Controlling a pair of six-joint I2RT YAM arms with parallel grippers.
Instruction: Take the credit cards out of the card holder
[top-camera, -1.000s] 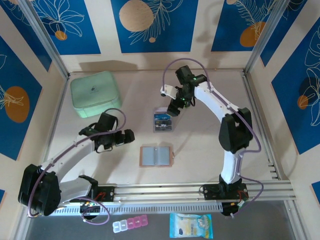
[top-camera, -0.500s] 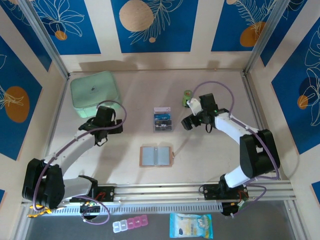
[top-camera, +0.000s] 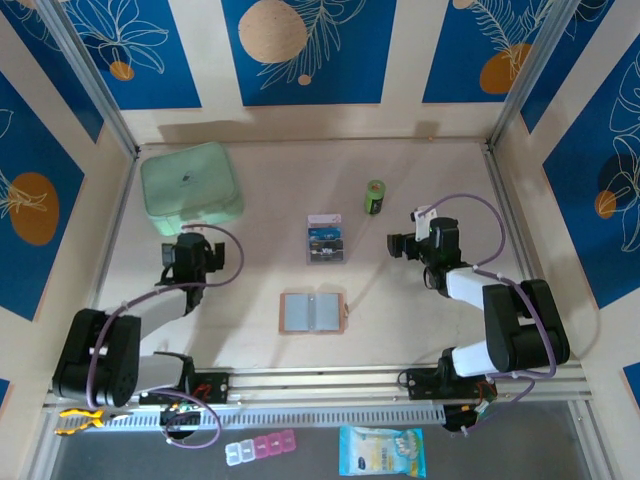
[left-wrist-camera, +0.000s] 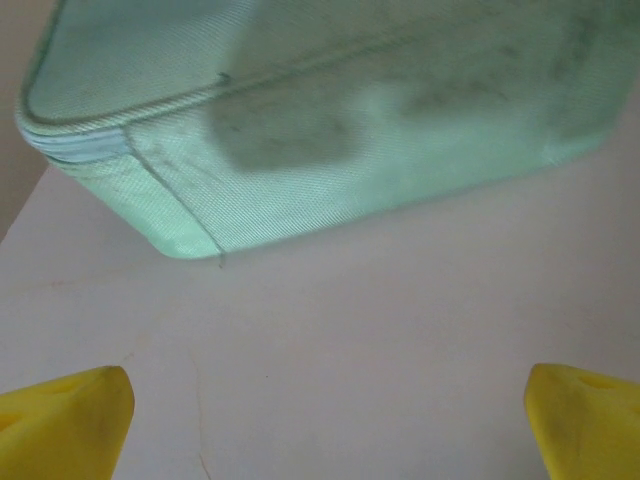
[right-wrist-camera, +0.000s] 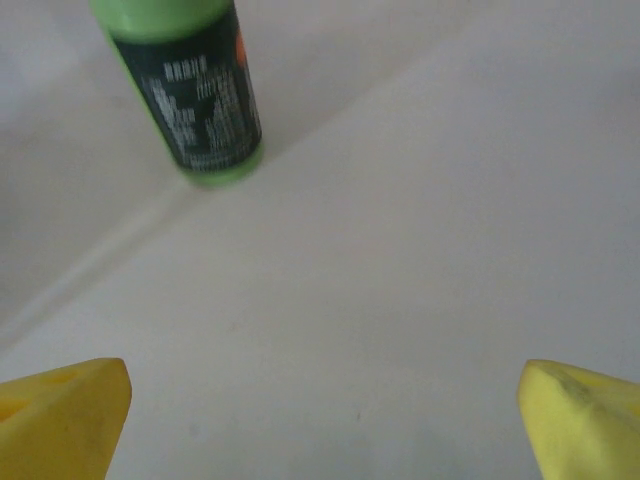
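- The card holder (top-camera: 312, 312) lies open and flat in the middle, its pockets seemingly empty.
- The credit cards (top-camera: 325, 243) sit stacked just beyond it, not touching, so the task looks done.
- The left gripper (left-wrist-camera: 320, 400), wide and empty, faces a mint-green case (left-wrist-camera: 330, 120).
- The right gripper (right-wrist-camera: 320, 410), wide and empty, faces a green bottle (right-wrist-camera: 195, 90).

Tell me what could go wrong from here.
The right gripper, open, points at the upright green bottle; a push forward could topple it. The left gripper, open, faces the mint-green case close up and might shove it. The card holder lies open apart from the credit cards; whether a card remains inside is unclear.
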